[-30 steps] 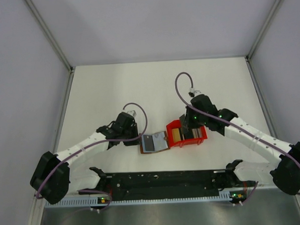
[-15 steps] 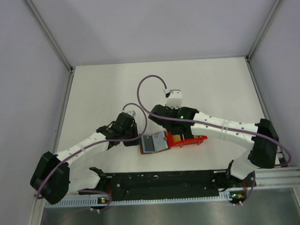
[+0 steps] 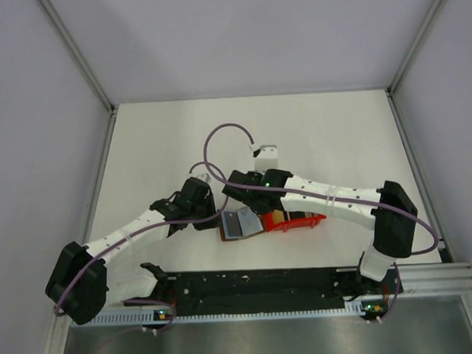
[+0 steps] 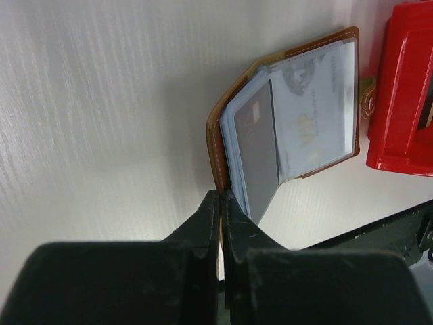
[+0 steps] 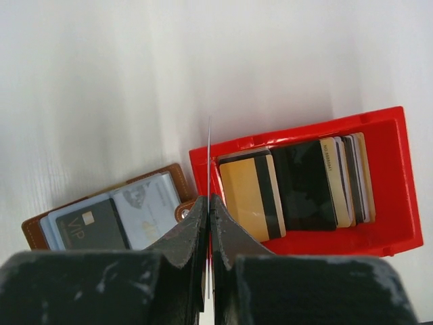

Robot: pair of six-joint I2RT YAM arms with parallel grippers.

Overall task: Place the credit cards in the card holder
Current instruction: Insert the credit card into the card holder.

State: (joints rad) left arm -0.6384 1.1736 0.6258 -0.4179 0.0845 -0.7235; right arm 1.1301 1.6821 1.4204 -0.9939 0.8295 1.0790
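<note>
The brown card holder (image 4: 215, 139) lies open on the white table, its clear sleeves up, and a dark grey card (image 4: 260, 152) sits in one sleeve. My left gripper (image 4: 221, 198) is shut on the left edge of its cover. The right gripper (image 5: 209, 200) is shut on a thin credit card (image 5: 209, 145), seen edge-on, upright above the gap between the card holder (image 5: 177, 177) and the red box. More credit cards (image 5: 247, 196), orange-yellow, dark and pale, stand stacked in that box. From above, the card holder (image 3: 240, 224) lies between both grippers.
The small red plastic box (image 5: 298, 244) sits just right of the card holder, touching its clasp tab; in the left wrist view the box (image 4: 399, 101) is at the right edge. A black rail (image 3: 264, 284) runs along the near table edge. Grey walls enclose the table.
The right arm has swung left from over the red box to above the gap between it and the card holder, carrying the thin card. The left arm and card holder have stayed put.
</note>
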